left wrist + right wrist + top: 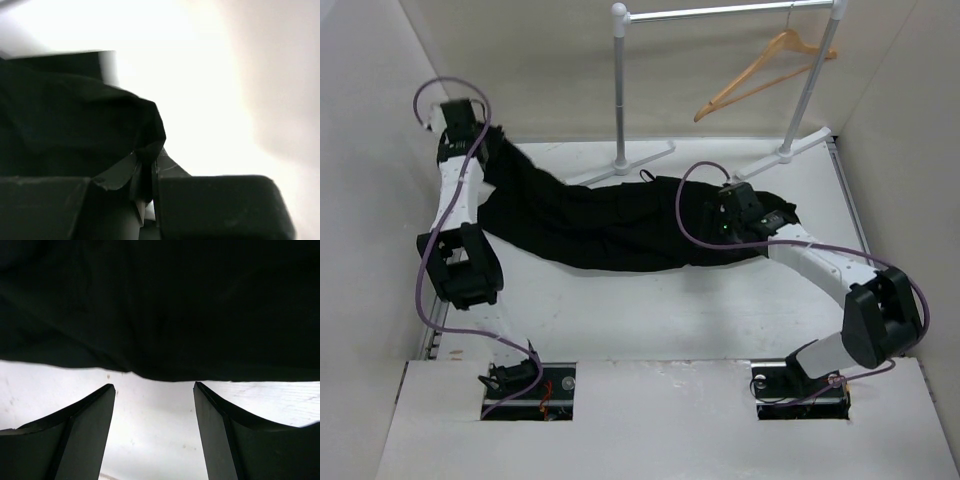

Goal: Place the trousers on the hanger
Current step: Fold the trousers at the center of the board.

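The left hand (145, 177) pinches only a thin corner fold of the plain black soft-fabric trousers (610, 225) sprawled across the white table (650, 310), while the right hand (153, 385) gapes open at their edge, so lifting may slip that fold free.

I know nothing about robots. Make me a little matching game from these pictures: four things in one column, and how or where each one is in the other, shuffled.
Things
1. trousers
2. hanger
3. left gripper
4. right gripper

States
A. open, nothing between its fingers
B. hanging from the silver rack
C. lying stretched across the table
D. shut on a pinch of black cloth

Pairs: 1-C, 2-B, 3-D, 4-A
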Controlling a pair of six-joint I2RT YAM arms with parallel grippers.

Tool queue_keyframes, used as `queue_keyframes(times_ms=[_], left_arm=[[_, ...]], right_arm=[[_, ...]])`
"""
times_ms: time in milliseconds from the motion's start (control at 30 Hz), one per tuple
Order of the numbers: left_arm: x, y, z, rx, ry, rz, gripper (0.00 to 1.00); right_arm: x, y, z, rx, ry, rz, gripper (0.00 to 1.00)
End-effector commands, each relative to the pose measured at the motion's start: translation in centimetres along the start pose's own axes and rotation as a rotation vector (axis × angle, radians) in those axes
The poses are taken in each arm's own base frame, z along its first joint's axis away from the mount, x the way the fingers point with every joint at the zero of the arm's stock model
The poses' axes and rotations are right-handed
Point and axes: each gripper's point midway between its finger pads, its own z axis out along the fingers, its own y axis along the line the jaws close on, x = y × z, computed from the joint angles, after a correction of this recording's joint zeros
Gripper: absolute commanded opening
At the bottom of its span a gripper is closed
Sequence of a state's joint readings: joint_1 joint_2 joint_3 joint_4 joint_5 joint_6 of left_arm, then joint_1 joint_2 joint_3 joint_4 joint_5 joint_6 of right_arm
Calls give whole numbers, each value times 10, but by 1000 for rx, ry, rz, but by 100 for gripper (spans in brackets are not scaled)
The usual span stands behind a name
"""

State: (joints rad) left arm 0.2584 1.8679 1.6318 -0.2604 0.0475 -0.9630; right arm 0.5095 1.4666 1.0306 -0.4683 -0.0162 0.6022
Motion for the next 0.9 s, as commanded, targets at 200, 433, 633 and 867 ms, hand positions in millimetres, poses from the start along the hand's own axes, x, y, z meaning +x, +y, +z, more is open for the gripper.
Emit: queue_keyframes(times_ms=[200,433,633,867], left_arm=[[-55,-119,-154,328,-140,2,4],[-63,-121,-208,393,-145,-41,5],[-31,-146,-257,452,-87,-26,6],[-50,-51,-198,96,-141,-57,6]], right_arm=[[-48,-43,-24,58,-189,201,70],[-59,-87,-32,169,-237,290,71],[-69,-115,-31,245,-277,358,73],[-86,-132,-32,279,-305,384,75]])
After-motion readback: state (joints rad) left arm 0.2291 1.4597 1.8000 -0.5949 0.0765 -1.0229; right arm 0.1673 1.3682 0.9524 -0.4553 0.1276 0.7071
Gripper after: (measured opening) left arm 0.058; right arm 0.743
